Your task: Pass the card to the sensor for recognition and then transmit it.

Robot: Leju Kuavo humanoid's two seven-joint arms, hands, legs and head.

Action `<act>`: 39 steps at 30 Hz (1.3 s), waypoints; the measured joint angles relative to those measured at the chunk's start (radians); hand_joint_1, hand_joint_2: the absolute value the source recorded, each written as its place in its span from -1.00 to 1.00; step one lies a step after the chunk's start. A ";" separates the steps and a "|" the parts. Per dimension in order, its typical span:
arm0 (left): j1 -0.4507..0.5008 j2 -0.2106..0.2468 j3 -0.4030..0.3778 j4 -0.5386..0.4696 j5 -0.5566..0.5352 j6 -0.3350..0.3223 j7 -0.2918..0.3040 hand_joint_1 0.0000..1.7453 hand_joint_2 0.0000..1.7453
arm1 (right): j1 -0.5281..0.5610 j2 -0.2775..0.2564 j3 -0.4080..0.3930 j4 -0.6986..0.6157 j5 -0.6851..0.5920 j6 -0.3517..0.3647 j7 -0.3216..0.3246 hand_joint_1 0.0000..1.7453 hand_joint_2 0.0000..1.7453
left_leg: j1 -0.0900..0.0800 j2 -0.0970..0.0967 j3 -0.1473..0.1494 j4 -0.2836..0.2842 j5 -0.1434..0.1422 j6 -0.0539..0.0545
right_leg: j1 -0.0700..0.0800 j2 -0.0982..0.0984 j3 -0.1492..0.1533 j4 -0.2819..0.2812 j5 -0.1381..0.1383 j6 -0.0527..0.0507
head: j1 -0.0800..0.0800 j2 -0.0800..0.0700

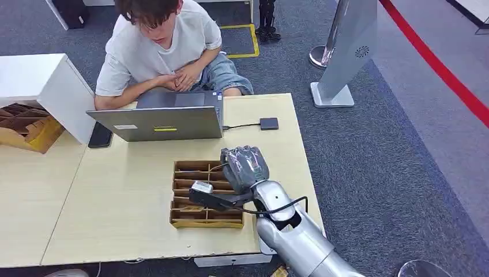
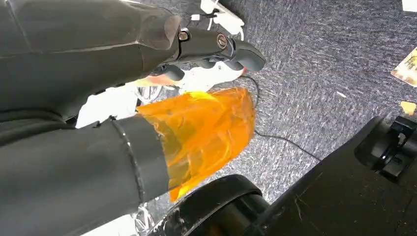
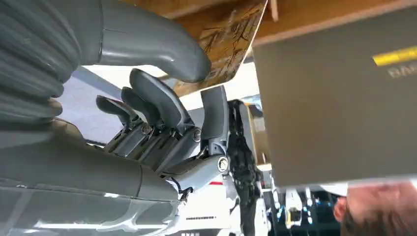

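The table (image 1: 115, 202) carries an open laptop (image 1: 161, 122) with a person seated behind it, and nearer the robot a cardboard tray (image 1: 190, 167) split into compartments. The right hand (image 1: 245, 167) hangs over the tray's far right corner. In the right wrist view its thumb lies against a patterned card (image 3: 231, 44) with the fingers just under the card's edge, so it appears pinched there, lifted clear of the tray. The left hand (image 2: 123, 44) hangs over the carpet, thumb and fingers apart, holding nothing. The sensor (image 1: 269, 123), a small dark pad cabled to the laptop, lies beyond the hand near the table's far right edge. The step is probably carrying the card to it. To do that well, keep the pinch firm, travel above the tray wall and the cable, and bring the card's flat face down over the pad, not its edge, holding it steady there to be read.
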 joint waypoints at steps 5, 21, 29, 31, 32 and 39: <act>0.000 0.000 -0.002 0.000 0.006 0.001 0.000 -1.00 -1.00 | 0.003 -0.002 0.000 -0.051 0.002 -0.008 -0.003 1.00 1.00 | 0.000 0.000 0.000 0.000 0.000 0.000 | 0.000 0.000 0.000 0.000 0.000 0.000 | 0.000 0.000; 0.000 0.004 -0.016 0.000 0.018 0.006 0.000 -1.00 -1.00 | 0.017 -0.019 0.000 -0.169 0.005 -0.027 -0.009 1.00 1.00 | 0.000 0.000 0.000 0.000 0.000 0.000 | 0.000 0.000 0.000 0.000 0.000 0.000 | 0.000 0.000; 0.000 0.004 -0.016 0.000 0.018 0.006 0.000 -1.00 -1.00 | 0.018 -0.021 0.000 -0.180 0.005 -0.029 -0.009 1.00 1.00 | 0.000 0.000 0.000 0.000 0.000 0.000 | 0.000 0.000 0.000 0.000 0.000 0.000 | 0.000 0.000; 0.000 0.004 -0.016 0.000 0.021 0.006 0.000 -1.00 -1.00 | 0.019 -0.022 0.000 -0.186 0.004 -0.033 -0.011 1.00 1.00 | 0.000 0.000 0.000 0.000 0.000 0.000 | 0.000 0.000 0.000 0.000 0.000 0.000 | 0.000 0.000; 0.000 0.004 -0.016 0.000 0.021 0.006 0.000 -1.00 -1.00 | 0.020 -0.024 -0.001 -0.191 0.003 -0.035 -0.013 1.00 1.00 | 0.000 0.000 0.000 0.000 0.000 0.000 | 0.000 0.000 0.000 0.000 0.000 0.000 | 0.000 0.000; 0.000 0.006 -0.016 0.000 0.027 0.007 0.000 -1.00 -1.00 | 0.029 -0.031 -0.005 -0.240 -0.002 -0.046 -0.021 1.00 1.00 | 0.000 0.000 0.000 0.000 0.000 0.000 | 0.000 0.000 0.000 0.000 0.000 0.000 | 0.000 0.000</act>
